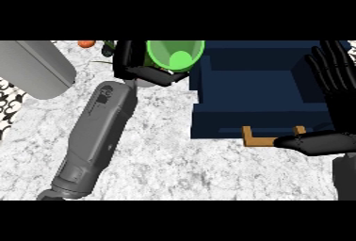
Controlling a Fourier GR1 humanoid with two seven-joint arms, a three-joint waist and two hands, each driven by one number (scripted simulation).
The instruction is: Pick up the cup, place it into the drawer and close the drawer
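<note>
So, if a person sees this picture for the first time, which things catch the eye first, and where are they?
The bright green cup at the top centre stands out first; the left hand curls round it, right beside the open dark blue drawer. The drawer fills the upper right, with a tan handle on its front. The right hand shows at the right edge, open, fingers up.

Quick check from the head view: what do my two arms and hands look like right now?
The left forearm is a long grey casing with rounded edges, a small dark marking near the wrist and a ribbed collar at its lower end. The left hand is glossy black. The right hand is also glossy black, with slender segmented fingers. No cables show.
</note>
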